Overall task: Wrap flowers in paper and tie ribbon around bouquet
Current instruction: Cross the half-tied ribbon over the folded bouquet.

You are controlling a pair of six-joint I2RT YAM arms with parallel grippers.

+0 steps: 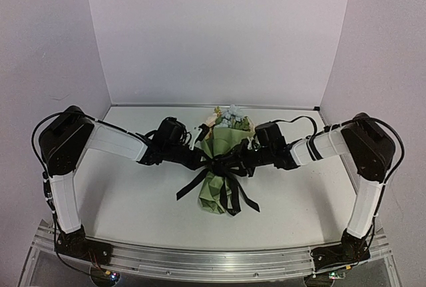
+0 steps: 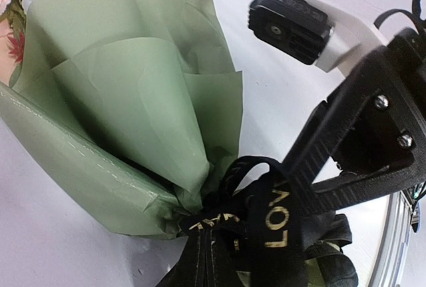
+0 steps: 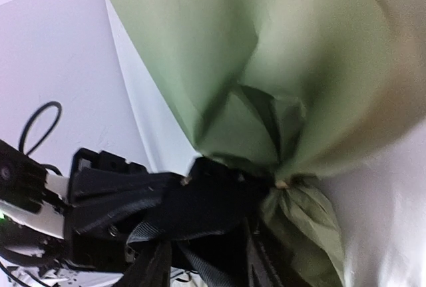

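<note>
Black ribbon (image 1: 220, 165) round bouquet (image 1: 224, 144) (right gripper (image 1: 245, 162) alongside)

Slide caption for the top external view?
Left gripper and right gripper flank the black ribbon tied around the bouquet on the table.

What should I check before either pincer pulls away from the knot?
1. Paper closed round the flowers: ok, a cone with blooms at its wide end.
2. Ribbon cinching the neck: ok, wound tight, loops and tails showing.
3. Left pincer shut: ok; whether it pinches ribbon, cannot tell.
4. Right pincer free of the ribbon: cannot tell, its fingers are lost against the black.
5. Bouquet resting on the table: ok, lying between the arms.
</note>
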